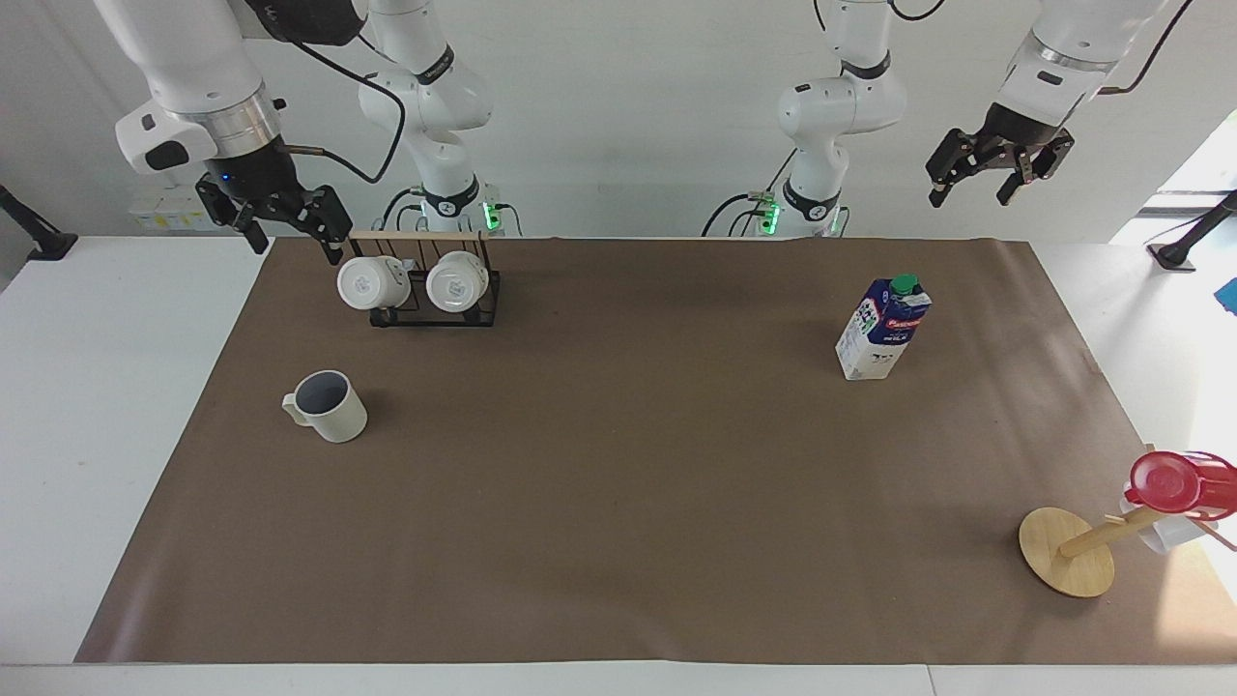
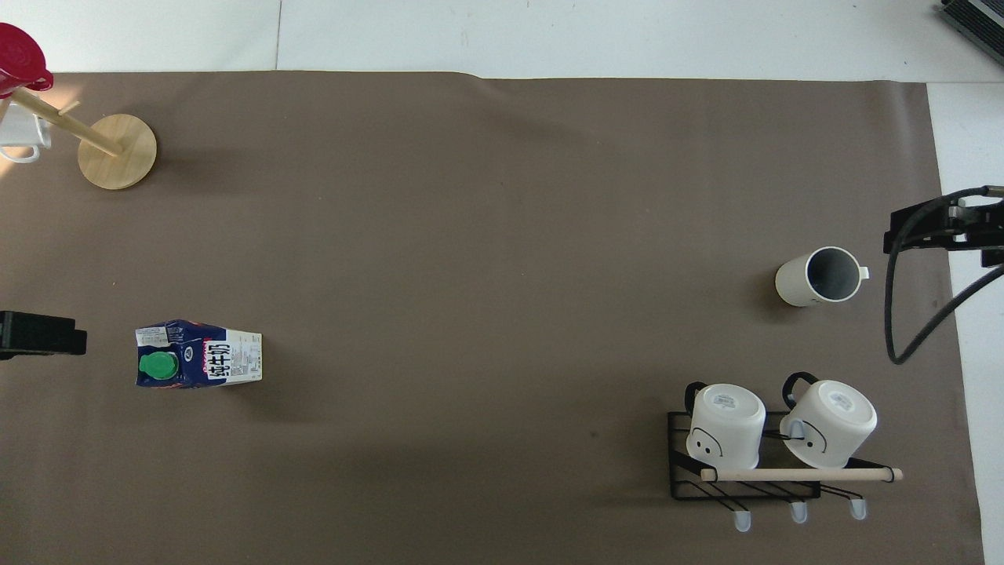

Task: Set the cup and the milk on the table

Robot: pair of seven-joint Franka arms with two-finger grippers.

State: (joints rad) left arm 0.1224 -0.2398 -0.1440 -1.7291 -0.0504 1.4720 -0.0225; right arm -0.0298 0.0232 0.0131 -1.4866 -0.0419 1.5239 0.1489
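Observation:
The cup [image 1: 329,407], cream with a grey-blue inside, stands upright on the brown paper of the table [image 1: 618,522] toward the right arm's end; it also shows in the overhead view [image 2: 816,276]. The milk [image 1: 881,327] stands upright toward the left arm's end, green cap up, and shows in the overhead view [image 2: 198,355] too. My right gripper [image 1: 295,244] is open and empty, raised over the table near the cup. My left gripper [image 1: 968,200] is open and empty, raised high over the table's edge at its own end.
A black wire rack [image 1: 430,302] with two white mugs stands nearer to the robots than the cup. A wooden mug tree [image 1: 1066,552] with a red cup [image 1: 1169,481] stands farthest from the robots at the left arm's end.

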